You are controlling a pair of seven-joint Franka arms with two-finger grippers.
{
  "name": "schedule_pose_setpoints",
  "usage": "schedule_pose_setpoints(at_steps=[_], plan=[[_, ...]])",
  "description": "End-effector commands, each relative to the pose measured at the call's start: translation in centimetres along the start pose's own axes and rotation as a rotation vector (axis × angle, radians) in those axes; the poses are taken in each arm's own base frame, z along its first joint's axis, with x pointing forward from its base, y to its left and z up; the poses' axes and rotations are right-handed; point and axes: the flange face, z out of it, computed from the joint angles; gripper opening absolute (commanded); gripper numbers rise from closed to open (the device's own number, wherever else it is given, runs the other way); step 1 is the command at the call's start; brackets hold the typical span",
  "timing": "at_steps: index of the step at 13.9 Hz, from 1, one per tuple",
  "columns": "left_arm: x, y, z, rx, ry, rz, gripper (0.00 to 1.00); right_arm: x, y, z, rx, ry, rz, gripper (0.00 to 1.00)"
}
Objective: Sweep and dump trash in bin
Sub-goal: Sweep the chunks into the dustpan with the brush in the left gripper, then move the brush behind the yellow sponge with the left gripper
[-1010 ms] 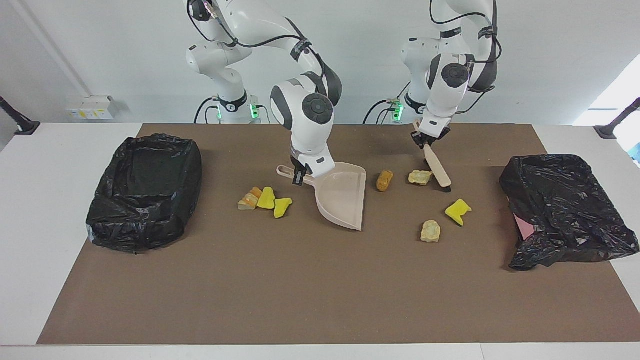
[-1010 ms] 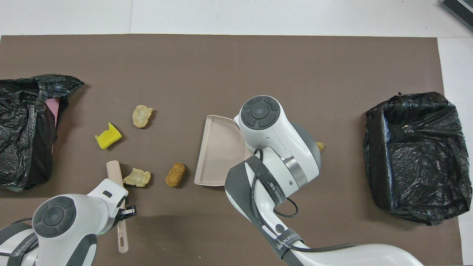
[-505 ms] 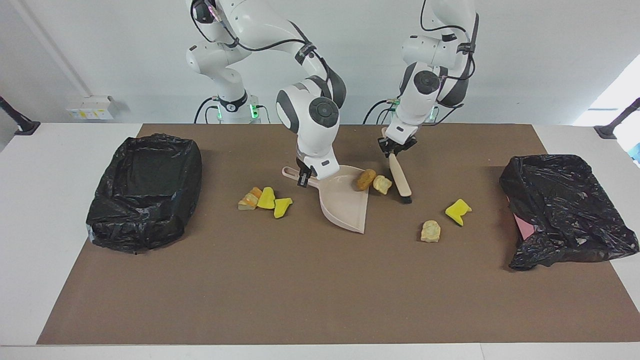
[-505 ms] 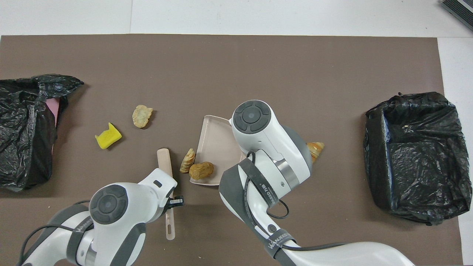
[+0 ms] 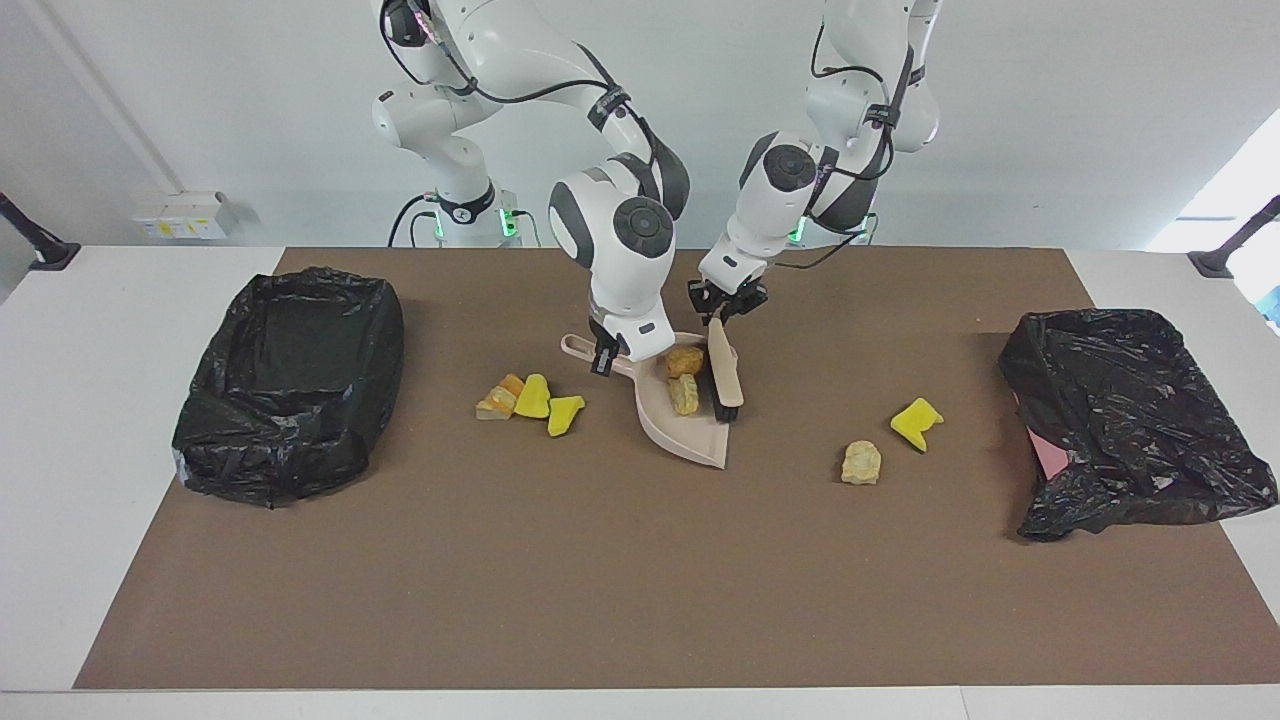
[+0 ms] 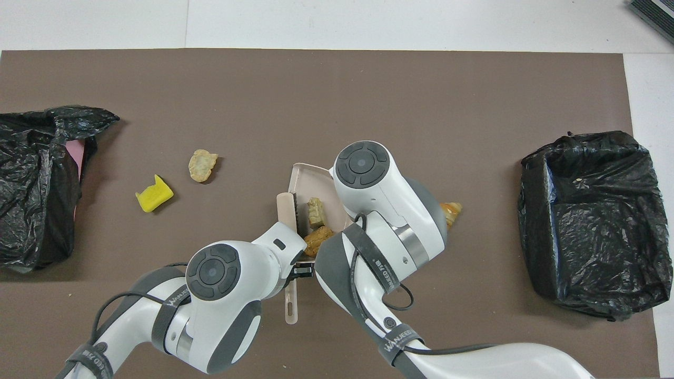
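Trash lumps, two of them point(image 5: 684, 378), already lie in the dustpan point(image 5: 690, 425), because the left claw point(image 5: 727, 305), pinching the brush point(image 5: 724, 378), keeps its bristles across the pan's mouth. The right claw point(image 5: 604, 355) is pressed on the pan handle point(image 5: 580, 347), holding the lip flat on the bench point(image 5: 600, 600). Three lumps point(image 5: 530, 400) lie beside the handle; two more point(image 5: 890, 440) lie toward the left arm's end, with open mat around them. One black bin point(image 5: 290, 385) stands at each end, its rim free.
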Motion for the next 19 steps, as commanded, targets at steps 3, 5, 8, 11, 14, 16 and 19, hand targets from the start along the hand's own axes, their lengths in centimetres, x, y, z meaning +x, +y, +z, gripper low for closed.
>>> schedule_pose_setpoints(at_steps=[3, 5, 8, 11, 14, 16, 19], plan=[[6.6, -6.4, -3.9, 0.008, 0.038, -0.126, 0.00, -0.4, -0.1, 0.7, 0.018, 0.031, 0.034, 0.00], [9.4, -9.1, -7.1, 0.057, 0.063, -0.143, 0.00, -0.6, -0.2, 1.8, 0.009, 0.045, 0.035, 0.00], [12.6, -15.4, -11.0, 0.096, 0.074, -0.122, 0.00, -0.5, -0.3, 2.1, 0.005, 0.048, 0.035, 0.00], [14.1, -22.8, -12.4, 0.127, 0.072, -0.060, 0.00, -0.4, -0.3, 2.1, 0.003, 0.050, 0.034, 0.00], [13.9, -30.8, -12.6, 0.135, 0.053, -0.029, 0.00, -0.5, -0.3, 2.2, 0.004, 0.049, 0.034, 0.00], [13.5, -35.5, -11.7, 0.133, 0.034, 0.012, 0.00, -0.5, -0.3, 2.2, 0.004, 0.049, 0.034, 0.00], [14.0, -36.2, -8.2, 0.132, 0.009, 0.052, 0.00, -0.5, -0.4, 2.3, 0.005, 0.048, 0.035, 0.00]])
